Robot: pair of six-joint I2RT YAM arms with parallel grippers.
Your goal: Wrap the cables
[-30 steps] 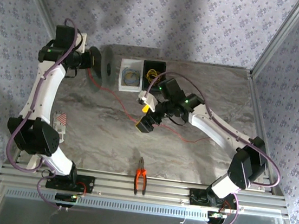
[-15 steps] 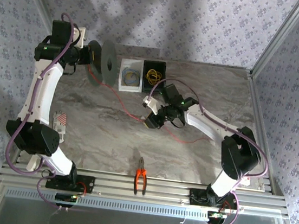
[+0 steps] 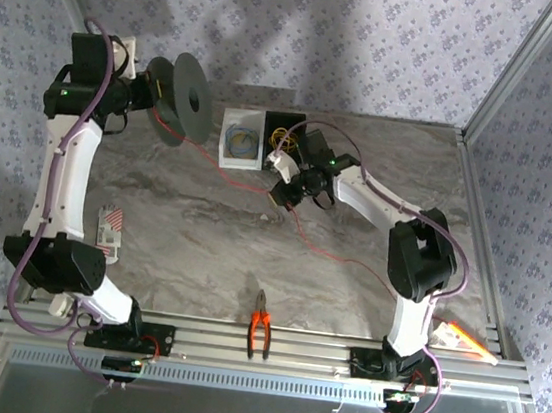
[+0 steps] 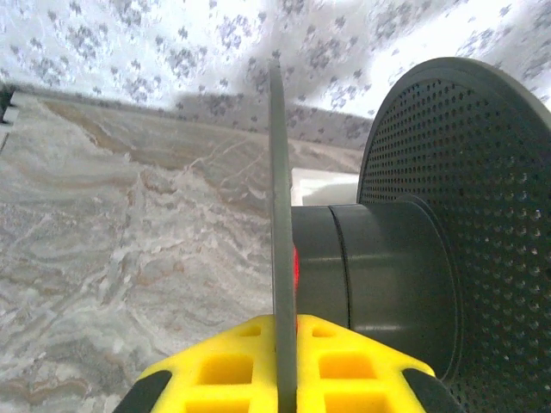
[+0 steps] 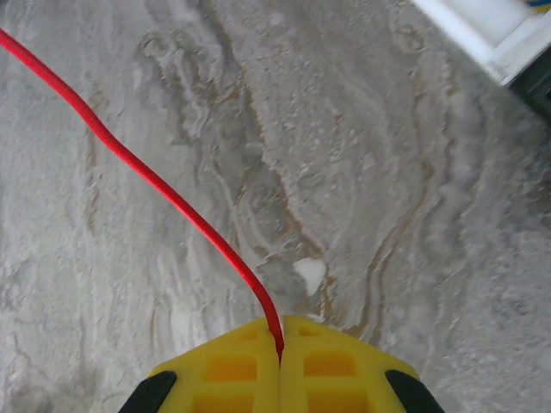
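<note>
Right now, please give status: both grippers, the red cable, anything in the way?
Left gripper shut on spool flange. Right gripper shut on red cable. Cable runs from spool to right gripper. Pliers near front edge, apart from cable.

Pale floral wallpaper point(image 3: 377, 38) surrounds a grey marbled tabletop point(image 3: 182, 235), softly shadowed

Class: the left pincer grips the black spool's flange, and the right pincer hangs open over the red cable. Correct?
No: the right pincer is shut on the red cable, per the right wrist view. The left pincer does grip the black spool by its flange.
</note>
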